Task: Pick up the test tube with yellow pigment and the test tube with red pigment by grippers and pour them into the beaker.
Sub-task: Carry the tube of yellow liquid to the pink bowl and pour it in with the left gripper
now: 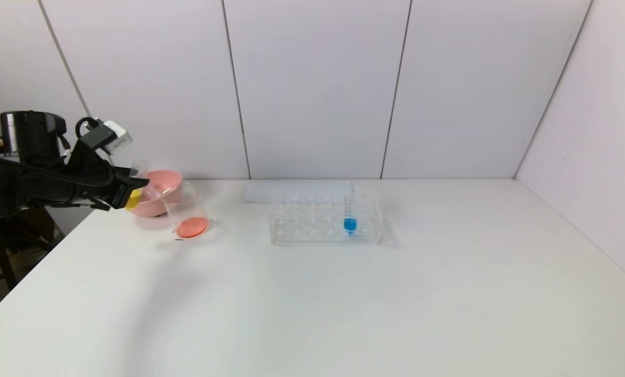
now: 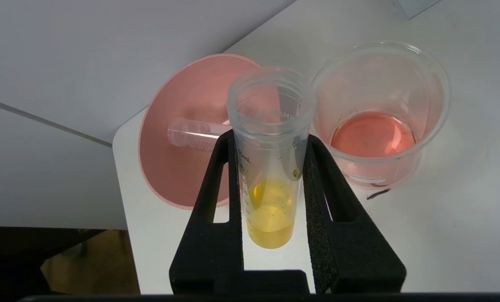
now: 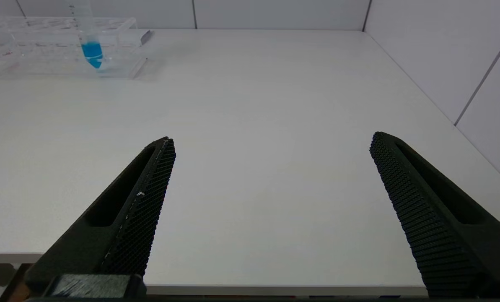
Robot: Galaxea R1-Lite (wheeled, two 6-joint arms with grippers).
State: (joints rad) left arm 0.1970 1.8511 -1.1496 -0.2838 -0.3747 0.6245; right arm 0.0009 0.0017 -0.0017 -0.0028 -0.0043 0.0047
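My left gripper [image 1: 130, 189] [image 2: 270, 138] is shut on the test tube with yellow pigment [image 1: 133, 199] [image 2: 270, 209]. It holds the tube nearly upright above the table's far left, just left of the beaker [image 1: 184, 201] [image 2: 436, 100]. The yellow liquid sits at the tube's bottom. The beaker stands upright with orange-red liquid in its base. No tube with red pigment in it is in view. An empty clear tube [image 2: 191, 133] lies in the pink bowl [image 1: 168, 183] [image 2: 174, 176]. My right gripper [image 3: 271, 138] is open over the table's front edge, with nothing between its fingers.
The clear tube rack [image 1: 317, 220] [image 3: 36, 54] stands mid-table with a blue-liquid tube [image 1: 350, 222] [image 3: 91, 49] upright in it. A white sheet [image 1: 291, 191] lies behind it. The pink bowl is behind the beaker at the table's left edge. Walls close the back and right.
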